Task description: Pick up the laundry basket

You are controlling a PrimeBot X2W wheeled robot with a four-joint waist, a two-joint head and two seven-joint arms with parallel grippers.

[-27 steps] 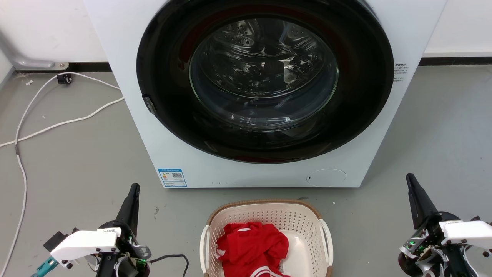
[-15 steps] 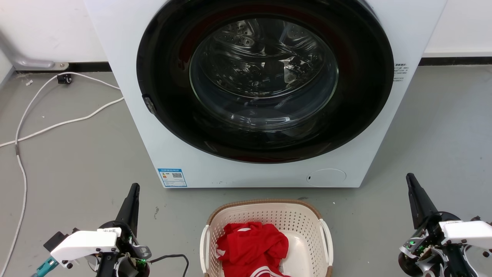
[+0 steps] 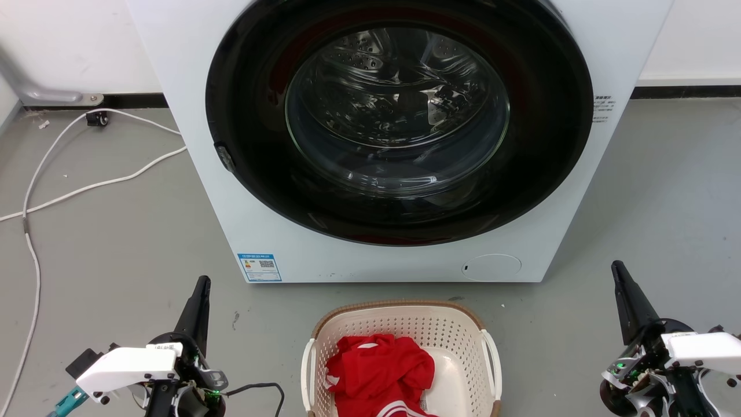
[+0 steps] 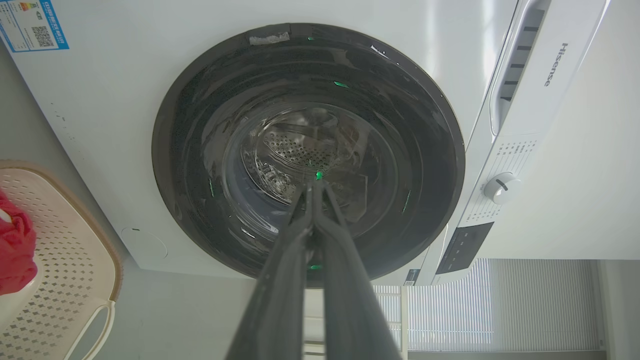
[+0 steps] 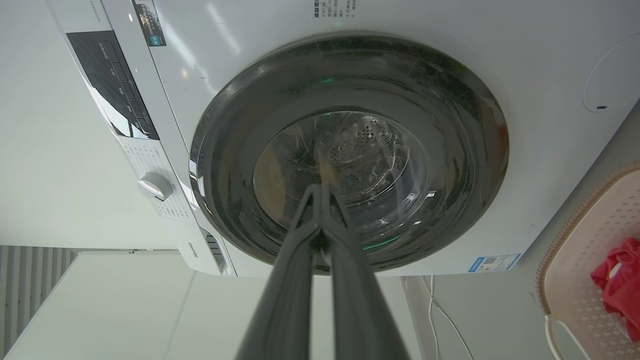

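**Left gripper** (image 3: 202, 280): low at the robot's left over the grey floor (image 3: 116, 249), well apart from the basket. Its fingers point toward the washing machine (image 3: 191, 116). In the left wrist view, the left gripper (image 4: 314, 184) has both fingers pressed together with nothing between them.

**Right gripper** (image 3: 616, 265): low at the robot's right in a mirrored pose, its fingers also aimed at the machine. In the right wrist view, the right gripper (image 5: 320, 188) is likewise clenched and empty.

**Laundry basket** (image 3: 399, 303): on the floor between the two grippers, just in front of the washing machine and touched by neither. A red garment (image 3: 379, 370) lies inside.

**Washing machine door** (image 3: 399, 121): round glass and dark ring, closed.

**White cable** (image 3: 87, 185): trails across the floor left of the machine.

**Change from the earlier frames:** none visible. Both arms, the basket and the garment sit as they did.
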